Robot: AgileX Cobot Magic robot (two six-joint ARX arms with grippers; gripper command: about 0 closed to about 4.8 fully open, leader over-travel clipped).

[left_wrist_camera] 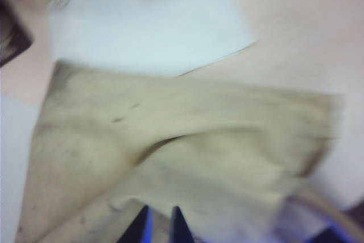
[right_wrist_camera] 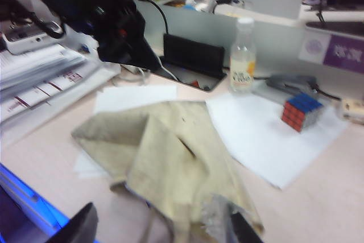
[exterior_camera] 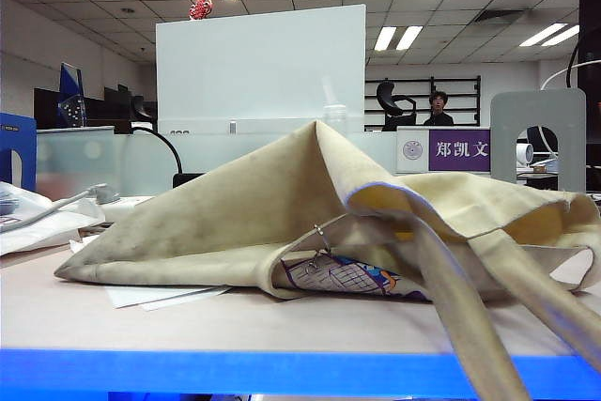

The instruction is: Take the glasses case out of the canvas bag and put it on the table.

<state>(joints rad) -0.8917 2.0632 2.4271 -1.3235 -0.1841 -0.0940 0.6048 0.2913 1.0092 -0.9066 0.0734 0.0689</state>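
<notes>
You cannot see the glasses case; it presumably lies inside the floppy canvas bag (exterior_camera: 244, 223) on the table (exterior_camera: 141, 316). Expect a light, rigid, smooth shell; grip across its narrow sides. Left end effector (left_wrist_camera: 160, 226) hovers above the canvas; right end effector (right_wrist_camera: 162, 229) hovers apart.

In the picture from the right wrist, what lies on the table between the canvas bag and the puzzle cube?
A white paper sheet lies between the canvas bag and the puzzle cube. The cube stands on its far part. The right wrist view shows this.

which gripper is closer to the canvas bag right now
Left. The left gripper is hovering above the canvas bag cloth, not touching it. The right gripper hovers above the bag's mouth end, jaws apart, not touching it.
</notes>
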